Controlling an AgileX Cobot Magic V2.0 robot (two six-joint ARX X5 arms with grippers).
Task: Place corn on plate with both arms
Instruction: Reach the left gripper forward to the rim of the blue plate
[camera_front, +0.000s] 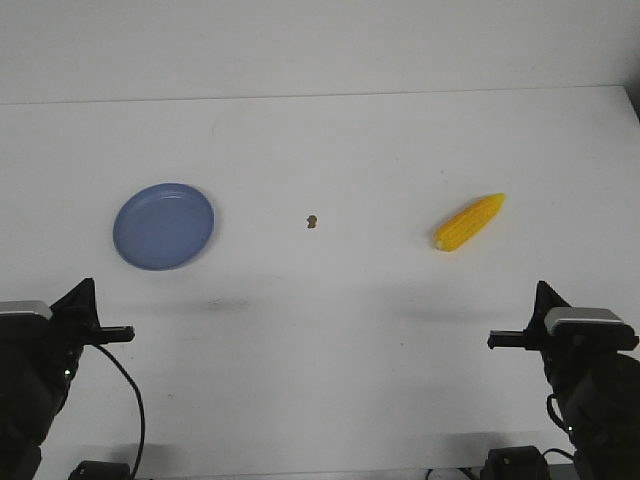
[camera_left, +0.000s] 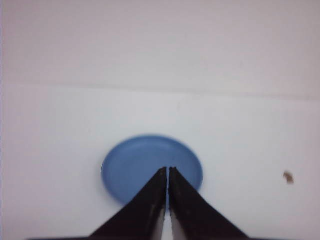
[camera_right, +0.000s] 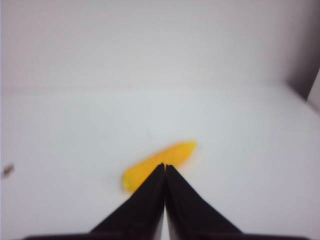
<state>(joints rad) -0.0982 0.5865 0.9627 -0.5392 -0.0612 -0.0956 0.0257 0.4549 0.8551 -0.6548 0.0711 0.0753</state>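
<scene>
On the white desk (camera_front: 330, 330), going left to right from the plate: the left tool (camera_left: 168, 172) sits at the near edge just short of the plate, its two pointed black fingers pressed together and holding nothing. The plate (camera_front: 163, 226) is round, shallow, smooth blue-lavender with a low raised rim. Right of the plate lies a tiny brown speck (camera_front: 312, 221), and well beyond that the corn (camera_front: 469, 222), far from the plate, lying flat and angled, its narrow end pointing away. It looks rigid and light, yellow with a bumpy kernel surface; a pinch across its thick middle seems safest, since the taper could slip. The right tool (camera_right: 165, 167) is likewise closed tight and empty, short of the corn.
</scene>
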